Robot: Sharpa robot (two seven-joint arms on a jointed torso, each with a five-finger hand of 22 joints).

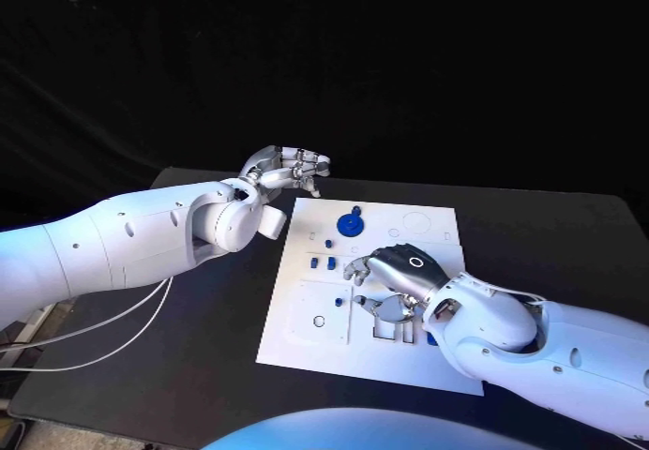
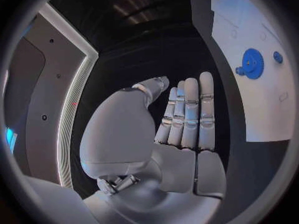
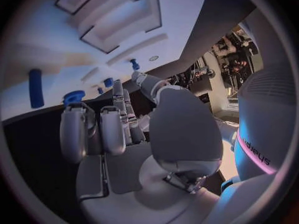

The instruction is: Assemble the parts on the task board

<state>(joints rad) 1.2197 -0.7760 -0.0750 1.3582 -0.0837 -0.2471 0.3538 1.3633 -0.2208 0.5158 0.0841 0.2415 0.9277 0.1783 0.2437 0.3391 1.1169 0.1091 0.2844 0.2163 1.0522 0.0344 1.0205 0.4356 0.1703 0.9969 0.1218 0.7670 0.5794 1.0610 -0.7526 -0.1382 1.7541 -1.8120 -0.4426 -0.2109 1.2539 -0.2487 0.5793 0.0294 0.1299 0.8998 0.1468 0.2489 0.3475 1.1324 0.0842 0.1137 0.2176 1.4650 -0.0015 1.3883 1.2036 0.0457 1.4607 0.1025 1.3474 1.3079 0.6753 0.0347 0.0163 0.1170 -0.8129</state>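
Note:
The white task board (image 1: 305,342) lies in the middle of the black table. A blue gear (image 1: 351,224) sits near its far edge and is also seen in the left wrist view (image 2: 251,63). Small blue parts (image 1: 329,246) lie just nearer than the gear. My left hand (image 1: 287,169) hovers beyond the board's far left corner, fingers stretched out side by side, holding nothing (image 2: 187,119). My right hand (image 1: 392,267) hangs over the board's middle, back upward, fingers pointing to the left. Its palm (image 3: 118,134) is empty, and blue parts (image 3: 74,95) lie past its fingertips.
Recesses and cut-outs (image 1: 422,223) mark the board's far right part. Rectangular cut-outs are in the board just under my right wrist. A blue peg (image 3: 36,88) lies on the board off to the side of the right hand. Cables (image 1: 109,337) hang from my left arm.

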